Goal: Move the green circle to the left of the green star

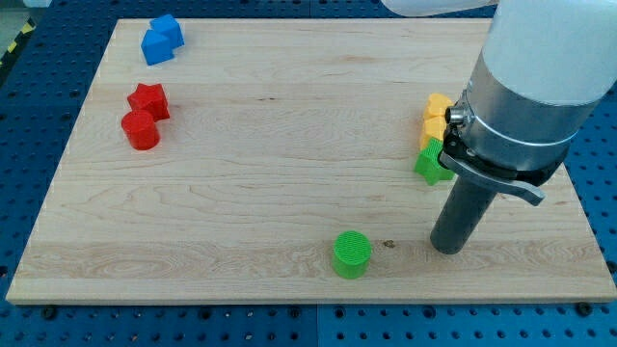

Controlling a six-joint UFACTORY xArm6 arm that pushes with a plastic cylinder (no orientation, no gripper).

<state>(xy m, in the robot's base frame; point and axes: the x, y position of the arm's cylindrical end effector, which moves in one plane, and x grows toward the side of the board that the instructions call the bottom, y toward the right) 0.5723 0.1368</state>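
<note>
Treat the green circle as a light, rigid puck that slides freely on the worktop; you cannot grip it (there are no fingers, only a rod), so push on its side wall. It lies low on the board, near my tip, at the tip's 9 o'clock. The green star sits at the tip's 12 o'clock.
</note>
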